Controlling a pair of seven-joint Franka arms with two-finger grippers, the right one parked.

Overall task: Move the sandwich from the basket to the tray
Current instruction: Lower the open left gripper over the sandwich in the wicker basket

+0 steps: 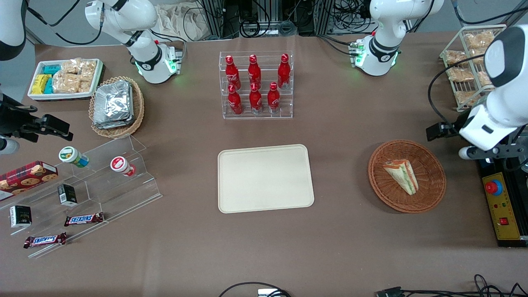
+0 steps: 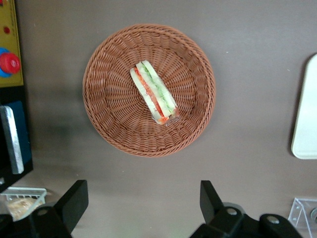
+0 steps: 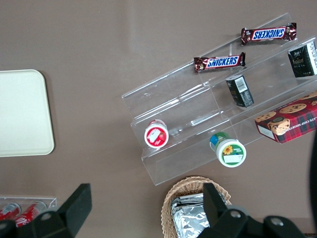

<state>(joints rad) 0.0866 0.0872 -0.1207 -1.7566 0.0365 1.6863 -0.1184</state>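
A brown bench (image 1: 338, 136) is stretching out under me, laid with snacks, racks and trays. I am taking the basket (image 1: 429, 194) as my landmark: the round reddish-brown wicker one sitting toward my working end of the bench. The sandwich (image 1: 401, 176) is lying inside it on the woven floor — a clear-wrapped wedge showing pale bread with green and orange-red layers, resting near the middle and touching nothing else. My claw (image 2: 143, 198) is hanging above the bench just beside the basket's rim, its two dark fingers (image 2: 74, 201) spread wide and gripping nothing; in my wrist view the basket (image 2: 104, 99) and sandwich (image 2: 153, 92) are showing in full between and ahead of the fingertips. The cream-beige tray (image 1: 264, 178) is lying flat well apart from the basket, toward the parked arm's end, with bare brown bench between the two — its rounded corner (image 2: 307, 119) is just edging into my wrist view. Farther from the front camera than the basket, red bottles (image 1: 255, 84) are standing upright in a clear tiered rack (image 1: 258, 113). Just beside the basket, at the bench's edge, a yellow control box (image 1: 501, 212) with a red button is sitting.
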